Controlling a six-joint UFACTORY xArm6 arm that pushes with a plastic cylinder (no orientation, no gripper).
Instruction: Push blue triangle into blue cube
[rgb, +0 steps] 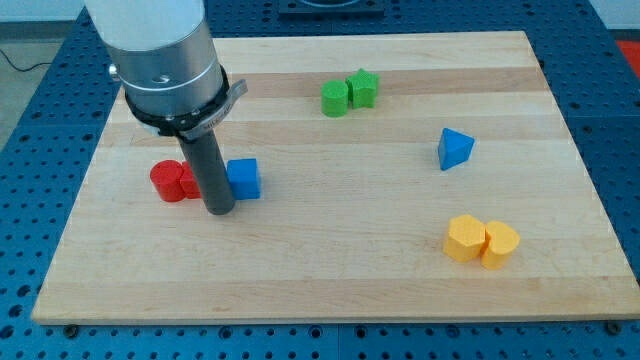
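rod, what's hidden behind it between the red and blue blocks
My tip sits between the red cylinder and blue cube. The rod covers part of a second red block; its shape stays hidden.

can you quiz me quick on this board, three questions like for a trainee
1. True or false: the blue triangle touches the blue cube.
2. Which blocks lie nearest the view's bottom? A green pair B yellow pair C red pair
3. Fill in: my tip rests between the red blocks and the ____ cube.

Key: 1 false, the triangle sits far toward the view's right. 2 B, the yellow pair; the green pair is near the top. 3 blue.
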